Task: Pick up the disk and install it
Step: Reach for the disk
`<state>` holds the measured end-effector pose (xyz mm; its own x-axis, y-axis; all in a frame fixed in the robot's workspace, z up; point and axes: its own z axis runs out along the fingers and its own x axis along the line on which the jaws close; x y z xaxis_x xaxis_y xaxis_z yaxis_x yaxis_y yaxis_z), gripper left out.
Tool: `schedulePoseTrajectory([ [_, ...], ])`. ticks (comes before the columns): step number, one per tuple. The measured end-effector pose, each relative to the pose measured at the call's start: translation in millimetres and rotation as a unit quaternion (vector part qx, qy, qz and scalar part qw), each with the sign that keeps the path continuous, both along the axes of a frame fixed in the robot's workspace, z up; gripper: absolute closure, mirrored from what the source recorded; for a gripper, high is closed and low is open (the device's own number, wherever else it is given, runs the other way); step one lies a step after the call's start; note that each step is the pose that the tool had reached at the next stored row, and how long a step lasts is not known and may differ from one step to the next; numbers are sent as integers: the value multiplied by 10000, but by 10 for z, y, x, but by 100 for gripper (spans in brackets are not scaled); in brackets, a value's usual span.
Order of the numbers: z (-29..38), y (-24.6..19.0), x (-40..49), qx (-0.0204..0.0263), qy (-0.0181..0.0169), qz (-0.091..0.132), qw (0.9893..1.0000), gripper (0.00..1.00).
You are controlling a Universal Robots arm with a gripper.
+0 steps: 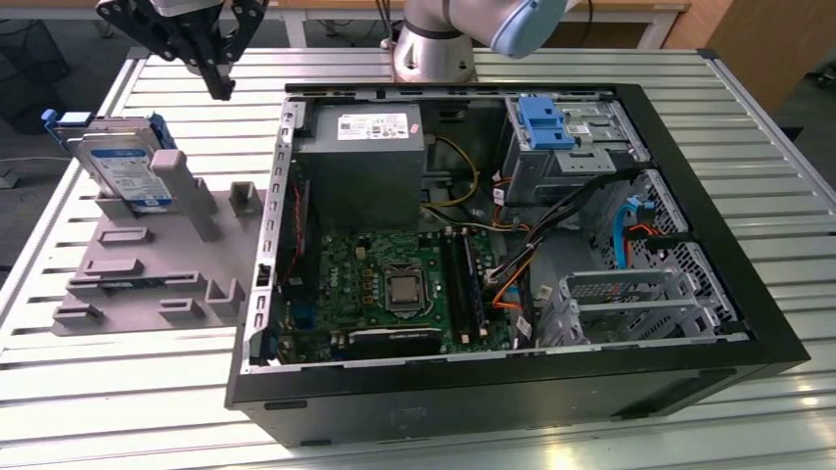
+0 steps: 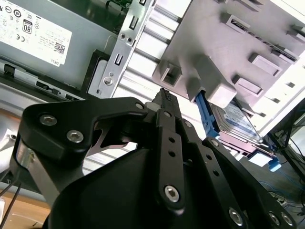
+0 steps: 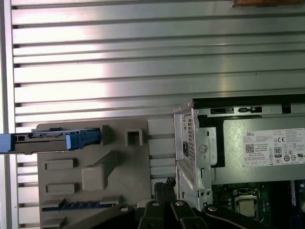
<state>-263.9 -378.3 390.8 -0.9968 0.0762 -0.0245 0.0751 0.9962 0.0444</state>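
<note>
At the exterior view's left, the disk (image 1: 117, 164) stands on its edge in a grey holder (image 1: 157, 264) on the slatted metal worktop (image 1: 131, 392). It leans a little and its label faces the camera. Its blue carrier shows along the far side. In the second wrist view the disk (image 2: 233, 117) sits behind a grey post of the holder (image 2: 214, 43). In the first wrist view the disk (image 3: 47, 138) is seen edge-on in the holder (image 3: 133, 167).

A little to the right of the disk, the hand (image 1: 221, 91) hangs in the air over the far edge of the holder, apart from the disk. Its fingers are pressed together and carry nothing; both wrist views show the tips meeting (image 2: 164, 93) (image 3: 165, 183).

Further right lies the open computer case (image 1: 523, 397), just beside the holder. Inside it, the grey power supply (image 1: 359, 157) is in the far corner nearest the hand, and the green board (image 1: 392, 279) is in front of it. To the right of these, a lone blue bracket (image 1: 542, 122) sits in a bay at the far side. A metal cage (image 1: 627, 294) is at the near right.
</note>
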Motion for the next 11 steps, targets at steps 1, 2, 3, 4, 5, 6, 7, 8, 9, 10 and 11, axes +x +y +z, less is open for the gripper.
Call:
schedulePoseTrajectory([
  [1,-1,1,-11,0,0,0,10000,89],
  [2,-1,1,-24,0,0,0,10000,89],
  [3,-2,2,-36,0,0,0,10000,89],
  [4,-2,2,-46,0,0,0,10000,89],
  [5,-3,3,-57,0,0,0,10000,89],
  [6,-4,4,-68,0,0,0,10000,89],
  [7,-4,5,-80,0,0,0,10000,89],
  [8,-5,6,-93,0,0,0,10000,89],
  [9,-5,7,-104,0,0,0,10000,89],
  [10,-6,7,-116,0,0,0,10000,89],
  [11,-6,8,-128,0,0,0,10000,89],
])
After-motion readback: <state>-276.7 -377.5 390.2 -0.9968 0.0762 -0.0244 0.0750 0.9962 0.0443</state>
